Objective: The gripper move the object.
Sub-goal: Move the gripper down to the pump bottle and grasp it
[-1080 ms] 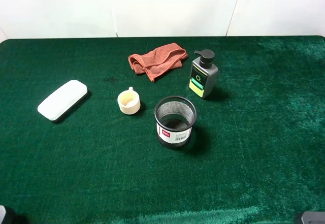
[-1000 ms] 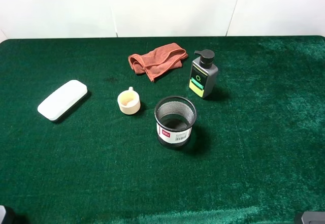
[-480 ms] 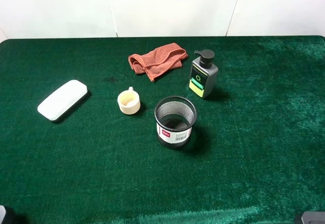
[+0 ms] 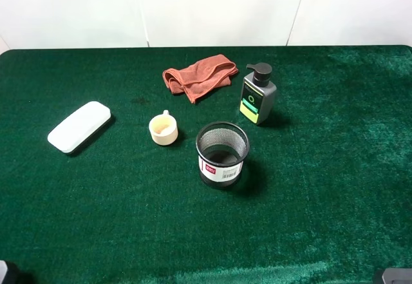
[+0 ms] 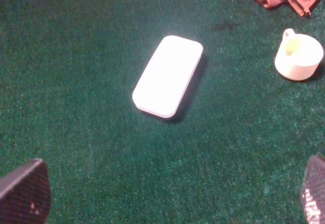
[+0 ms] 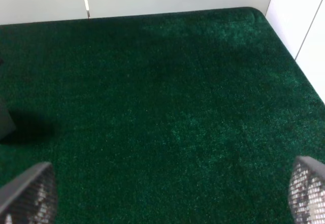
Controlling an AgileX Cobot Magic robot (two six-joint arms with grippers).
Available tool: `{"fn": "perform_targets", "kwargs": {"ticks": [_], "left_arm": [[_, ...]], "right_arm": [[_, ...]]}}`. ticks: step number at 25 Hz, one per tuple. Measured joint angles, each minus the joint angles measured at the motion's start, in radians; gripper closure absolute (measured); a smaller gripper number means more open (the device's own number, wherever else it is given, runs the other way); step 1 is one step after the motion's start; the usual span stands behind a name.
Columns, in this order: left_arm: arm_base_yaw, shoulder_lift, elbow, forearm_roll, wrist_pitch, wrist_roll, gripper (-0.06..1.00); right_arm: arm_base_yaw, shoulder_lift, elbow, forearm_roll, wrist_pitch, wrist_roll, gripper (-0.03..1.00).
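The dark grey pump bottle (image 4: 257,94) with a black pump top and yellow-green label stands upright on the green cloth table, right of centre toward the back. Neither gripper is near it. My left gripper (image 5: 170,196) is open and empty, with its fingertips (image 5: 23,193) wide apart above the table in front of a white case. My right gripper (image 6: 167,193) is open and empty over bare green cloth at the table's right side. A dark grey edge (image 6: 4,120) at the border of the right wrist view may be the bottle.
A black mesh cup (image 4: 222,154) with a barcode label stands in front of the bottle. A small cream cup (image 4: 163,129), a rust-red cloth (image 4: 199,76) and a white oblong case (image 4: 79,126) lie to the left. The table (image 4: 335,187) ends at a white wall behind.
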Motion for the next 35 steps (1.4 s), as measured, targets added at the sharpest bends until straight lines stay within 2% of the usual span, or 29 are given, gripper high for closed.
{"fn": "perform_targets", "kwargs": {"ticks": [35], "left_arm": [[0.000,0.000,0.000,0.000,0.000,0.000,-0.05]], "right_arm": [[0.000,0.047,0.000,-0.002,0.000,0.000,0.27]]}}
